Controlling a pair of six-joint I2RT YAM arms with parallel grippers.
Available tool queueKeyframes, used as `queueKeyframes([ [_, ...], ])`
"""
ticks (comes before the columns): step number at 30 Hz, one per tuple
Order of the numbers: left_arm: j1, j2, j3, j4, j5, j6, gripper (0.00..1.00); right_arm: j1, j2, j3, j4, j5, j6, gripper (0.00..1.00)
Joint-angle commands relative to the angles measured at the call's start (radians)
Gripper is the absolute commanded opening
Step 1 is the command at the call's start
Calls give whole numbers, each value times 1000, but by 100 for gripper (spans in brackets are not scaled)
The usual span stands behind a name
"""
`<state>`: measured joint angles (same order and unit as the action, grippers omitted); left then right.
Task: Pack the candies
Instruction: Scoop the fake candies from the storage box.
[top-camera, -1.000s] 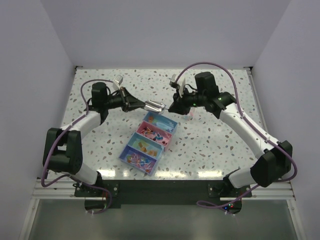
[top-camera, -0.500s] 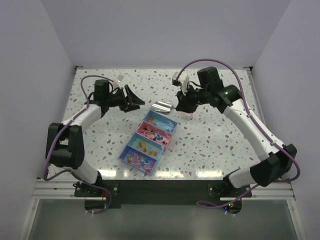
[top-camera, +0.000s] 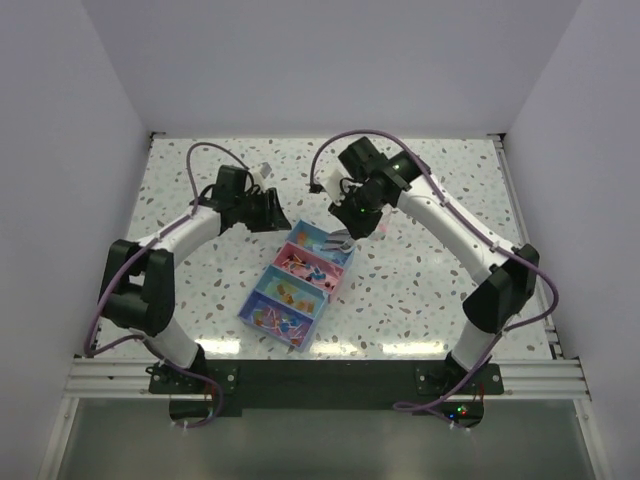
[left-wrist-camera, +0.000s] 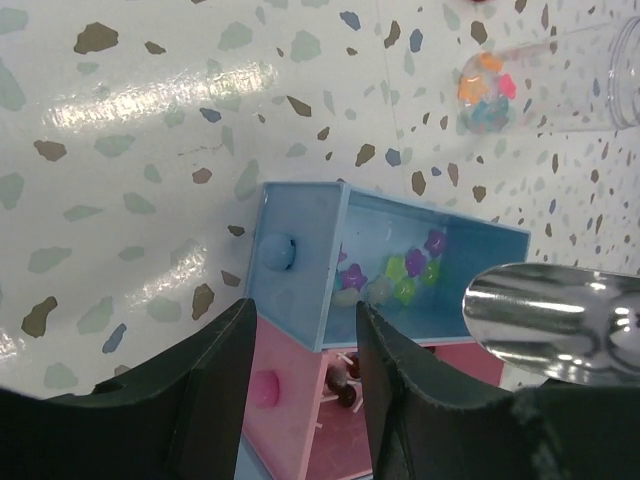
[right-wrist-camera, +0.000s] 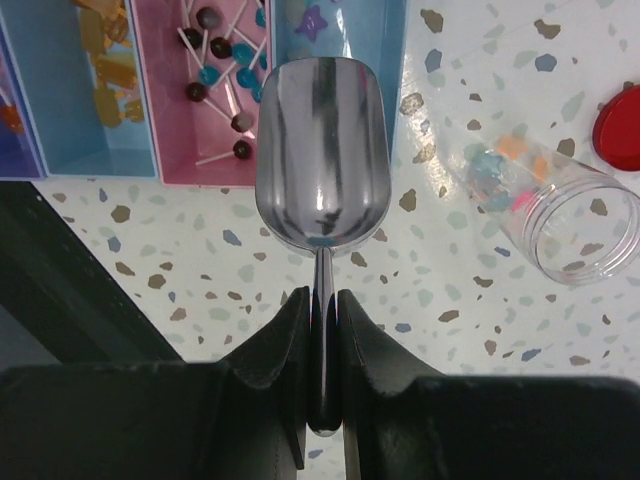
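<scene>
The candies are tiny coloured sweets. Some lie in a clear jar (right-wrist-camera: 575, 220) on its side, and some (left-wrist-camera: 400, 275) lie in the far blue compartment of the four-part tray (top-camera: 262, 300). My right gripper (right-wrist-camera: 322, 300) is shut on the handle of a metal scoop (right-wrist-camera: 320, 150). The scoop's bowl is empty and hangs over the far end of the tray (right-wrist-camera: 385, 60). My left gripper (left-wrist-camera: 302, 320) is open and empty, just above the tray's far left corner (left-wrist-camera: 300, 250). The scoop (left-wrist-camera: 550, 320) shows at its right.
A round red lid (right-wrist-camera: 620, 125) lies beside the jar's mouth. The pink compartment (right-wrist-camera: 215, 80) holds lollipops, and the nearer ones hold orange and mixed sweets. The jar (left-wrist-camera: 520, 85) lies on the speckled table beyond the tray. White walls close in the table.
The left gripper let go of the scoop and drew back, then moved to the tray's far corner. The right gripper took the scoop and swung it over the far blue compartment.
</scene>
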<state>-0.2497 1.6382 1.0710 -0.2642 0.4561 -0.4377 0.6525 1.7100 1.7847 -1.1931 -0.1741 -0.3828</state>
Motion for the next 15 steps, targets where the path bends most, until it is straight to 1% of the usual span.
queueKeyframes([
  [1,-23,12,14,3,-68,62,49,24,32,85,-127,146,24,0],
  [3,-25,17,15,10,-76,63,45,33,62,100,-144,186,35,0],
  [7,-34,44,30,14,-71,57,38,52,120,192,-214,215,74,0],
  [9,-45,51,33,19,-65,54,34,65,140,205,-234,232,85,0],
  [15,-54,61,21,26,-57,48,31,99,192,216,-258,277,94,0],
])
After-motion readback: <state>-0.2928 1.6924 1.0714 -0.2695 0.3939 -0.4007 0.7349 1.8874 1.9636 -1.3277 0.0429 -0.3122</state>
